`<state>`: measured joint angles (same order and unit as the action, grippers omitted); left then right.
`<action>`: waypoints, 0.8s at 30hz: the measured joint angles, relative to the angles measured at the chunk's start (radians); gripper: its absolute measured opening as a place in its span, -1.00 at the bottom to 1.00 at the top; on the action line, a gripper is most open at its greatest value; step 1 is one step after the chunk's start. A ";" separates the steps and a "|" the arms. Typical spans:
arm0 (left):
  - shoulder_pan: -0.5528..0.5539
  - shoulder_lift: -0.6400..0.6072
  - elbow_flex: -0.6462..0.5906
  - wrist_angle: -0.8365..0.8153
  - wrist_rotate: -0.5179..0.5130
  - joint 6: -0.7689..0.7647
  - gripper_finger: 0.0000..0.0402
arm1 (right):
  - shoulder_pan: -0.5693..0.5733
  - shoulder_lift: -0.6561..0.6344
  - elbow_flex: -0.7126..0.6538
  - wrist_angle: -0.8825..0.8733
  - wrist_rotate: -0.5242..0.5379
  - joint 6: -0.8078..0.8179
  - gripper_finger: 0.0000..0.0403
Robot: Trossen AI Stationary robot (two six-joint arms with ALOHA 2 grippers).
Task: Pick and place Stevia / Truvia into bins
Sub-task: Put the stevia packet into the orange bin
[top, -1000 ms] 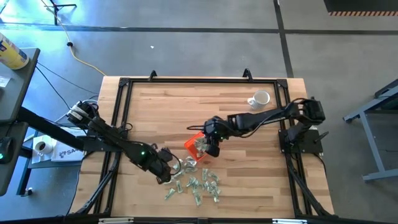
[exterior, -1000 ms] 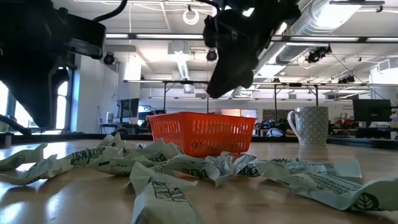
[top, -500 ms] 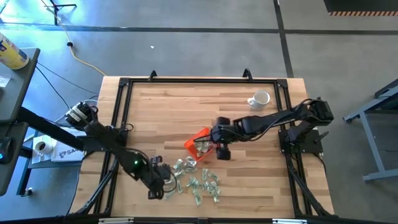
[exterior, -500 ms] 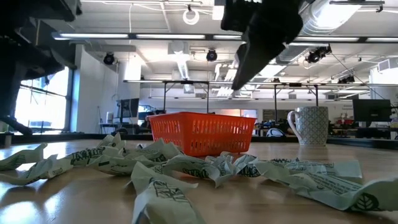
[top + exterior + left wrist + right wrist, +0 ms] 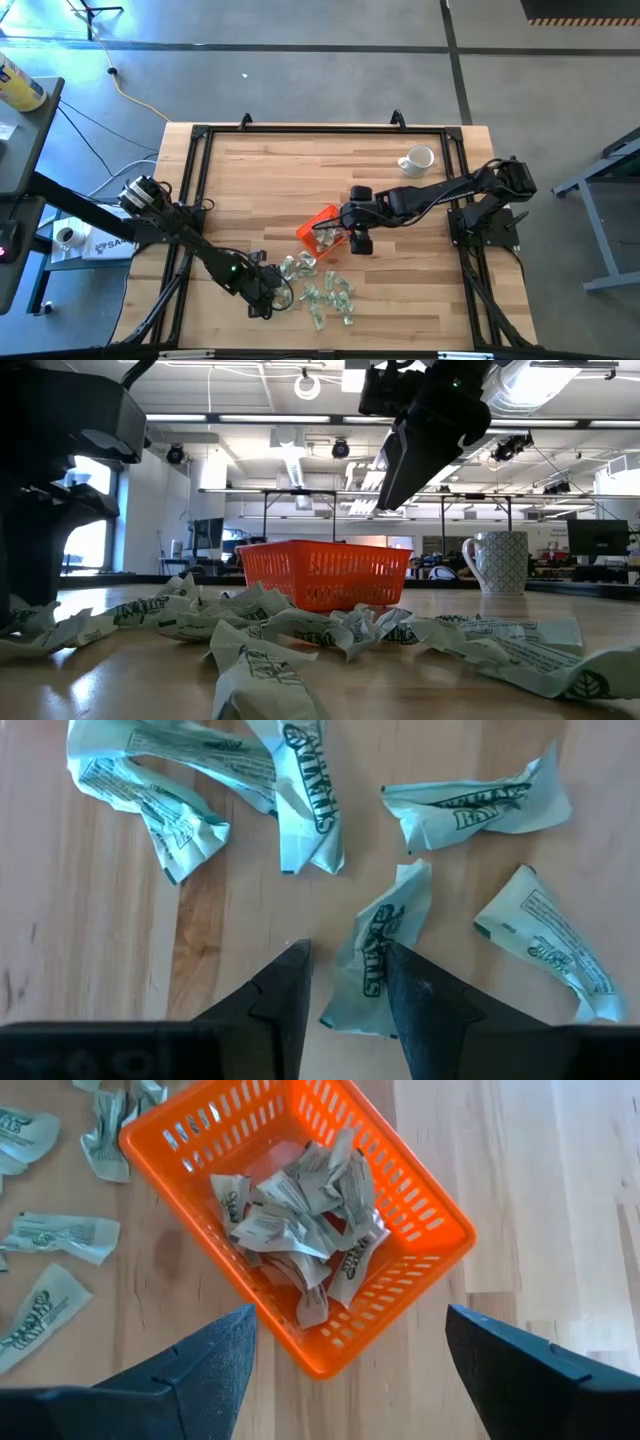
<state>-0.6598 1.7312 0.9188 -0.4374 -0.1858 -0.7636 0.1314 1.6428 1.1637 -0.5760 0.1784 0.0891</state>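
Observation:
Several crumpled pale green and white Stevia sachets (image 5: 325,292) lie loose on the wooden table near its front edge. My left gripper (image 5: 345,1000) is open and points down at the left end of this heap (image 5: 268,300). One sachet (image 5: 375,960) lies flat with its end between the two fingers. The orange bin (image 5: 420,1190) rests on the table just beyond the heap (image 5: 312,225) and holds several sachets (image 5: 300,1230). My right gripper (image 5: 350,1370) hangs wide open above the bin's right side (image 5: 355,243), holding nothing. My left gripper comes from above, pointing down, with one finger (image 5: 420,1005) at the edge of a flat-lying sachet's end (image 5: 350,1005). Whether the fingers touch the sachet I cannot tell.
A white mug (image 5: 418,159) stands at the far right of the table, also seen behind the bin in the low view (image 5: 497,560). Black frame rails run along the table's edges (image 5: 195,180). Bare wood lies at the far left and around the mug.
My left gripper has moved toward the table's near edge and come down onto the left end of the sachet heap, rolling as it went. My right gripper has shifted a little toward the table's right edge, away from over the bin's middle, and has also rolled.

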 joint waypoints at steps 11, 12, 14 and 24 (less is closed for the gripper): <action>0.024 0.003 -0.001 -0.045 -0.015 0.038 -0.63 | 0.048 -0.100 -0.002 -0.089 0.135 0.035 0.56; 0.029 0.002 0.000 -0.051 -0.014 0.044 -0.74 | 0.052 -0.118 -0.002 -0.113 0.152 0.049 0.56; 0.045 -0.011 0.002 -0.075 -0.017 0.052 -0.85 | 0.062 -0.147 -0.002 -0.169 0.190 0.082 0.56; 0.223 -0.201 0.146 -0.504 -0.092 0.281 -0.84 | 0.117 -0.286 -0.002 -0.462 0.377 0.288 0.56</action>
<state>-0.4371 1.5301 1.0650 -0.9415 -0.2781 -0.4830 0.2489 1.3571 1.1622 -1.0382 0.5556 0.3767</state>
